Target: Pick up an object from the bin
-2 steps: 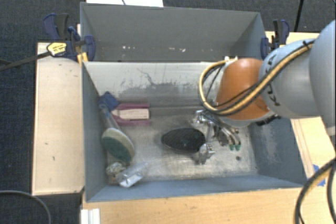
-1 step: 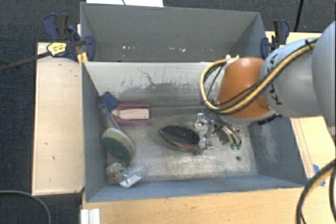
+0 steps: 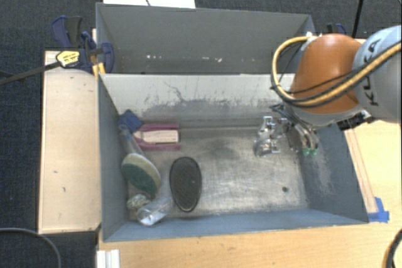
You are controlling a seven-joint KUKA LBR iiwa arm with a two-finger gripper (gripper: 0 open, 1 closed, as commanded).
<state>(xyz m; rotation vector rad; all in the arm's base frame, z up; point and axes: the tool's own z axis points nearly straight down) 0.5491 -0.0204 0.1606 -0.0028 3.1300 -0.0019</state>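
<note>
Gripper (image 3: 269,137) hangs over bare floor, well right of the black oval brush (image 3: 185,182). Honestly can't tell if the claw's wide or narrow. I'd go for that brush and come straight down on it. The green round pad (image 3: 141,174) just left of it and the pink block (image 3: 160,135) up-left of it could get bumped.

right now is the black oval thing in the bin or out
In: black oval thing lies flat on the floor, gripper apart.

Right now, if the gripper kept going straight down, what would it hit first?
Probably bare bin floor. The gripper points down over the right half, with nothing beneath it; the black oval thing and the rest lie far left. Height is hard to judge.
</note>
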